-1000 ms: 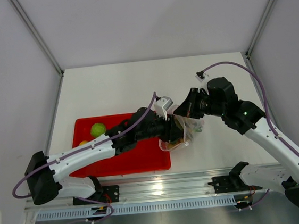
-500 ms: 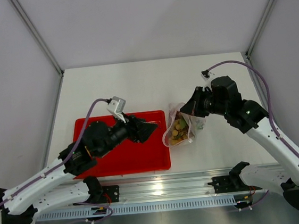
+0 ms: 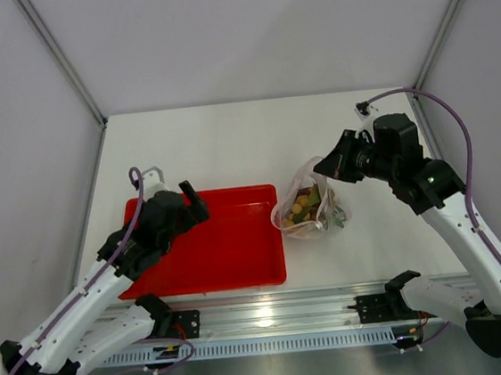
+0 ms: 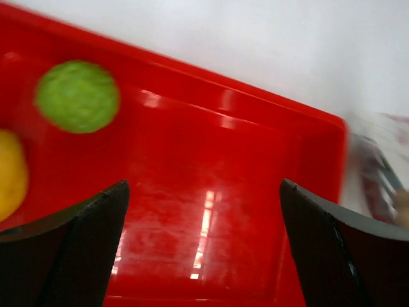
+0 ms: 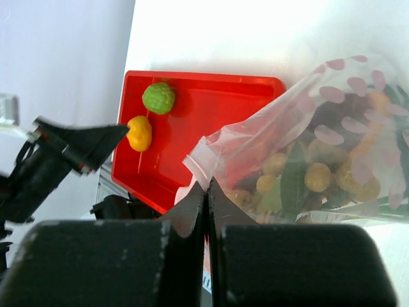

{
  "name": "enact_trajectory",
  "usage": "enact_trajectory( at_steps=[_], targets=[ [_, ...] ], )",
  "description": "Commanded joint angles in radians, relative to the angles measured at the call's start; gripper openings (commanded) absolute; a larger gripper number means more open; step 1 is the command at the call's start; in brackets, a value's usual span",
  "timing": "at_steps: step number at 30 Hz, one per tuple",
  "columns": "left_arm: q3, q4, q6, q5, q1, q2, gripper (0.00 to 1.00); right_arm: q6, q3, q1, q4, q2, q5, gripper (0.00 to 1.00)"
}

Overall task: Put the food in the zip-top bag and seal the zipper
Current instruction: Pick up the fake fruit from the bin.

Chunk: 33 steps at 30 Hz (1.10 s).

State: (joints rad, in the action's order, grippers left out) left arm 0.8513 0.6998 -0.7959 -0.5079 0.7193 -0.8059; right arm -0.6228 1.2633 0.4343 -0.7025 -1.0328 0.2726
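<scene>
Top external view: the red tray (image 3: 238,242) lies at the near left of the counter (image 3: 210,147), and the zip-top bag (image 3: 311,206) stands just beside its right edge.
Left claw (image 4: 203,185): spread wide and holding nothing, above the bare floor of the tray.
Right claw (image 5: 206,188): pressed together, pinching a thin edge of the bag and holding it up.
Food already inside: small tan balls (image 5: 317,176) and green stalks (image 5: 289,185) show through the clear plastic. If the meat slab is there too, I cannot tell.
Food outside: the green ball (image 4: 77,96) and the yellow-orange ball (image 4: 9,173) lie in the left part of the tray, near each other but apart, both to the left of the left claw.
Zipper: I cannot make out the strip, but I judge that the bag is not sealed.
Step in hand: probably to fetch one of the two balls.
How to do it well: move the left claw left until one ball sits in the middle between the jaws, come down low, then close softly, because a round thing rolls away from a push on one side.
Right side: the lifted edge should keep the mouth open toward the tray, so the ball can be released deep inside.
</scene>
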Motion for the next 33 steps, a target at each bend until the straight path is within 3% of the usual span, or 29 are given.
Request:
enact_trajectory(
  at_steps=[1,7,17,33],
  targets=[
    [-0.014,0.104,-0.111,-0.011,-0.157,-0.021,1.0,0.017,-0.007,-0.005,0.055,0.025,0.049,0.0],
    [-0.043,0.058,-0.158,0.037,-0.336,-0.14,1.0,0.018,-0.041,-0.005,0.08,0.034,0.073,0.0],
    [-0.06,-0.025,-0.253,-0.038,-0.402,-0.329,1.0,0.029,-0.07,-0.005,0.089,0.046,0.08,0.0],
    [-0.001,-0.134,-0.197,0.048,-0.577,-0.596,0.99,0.044,-0.074,-0.009,0.087,0.027,0.077,0.0]
  ],
)
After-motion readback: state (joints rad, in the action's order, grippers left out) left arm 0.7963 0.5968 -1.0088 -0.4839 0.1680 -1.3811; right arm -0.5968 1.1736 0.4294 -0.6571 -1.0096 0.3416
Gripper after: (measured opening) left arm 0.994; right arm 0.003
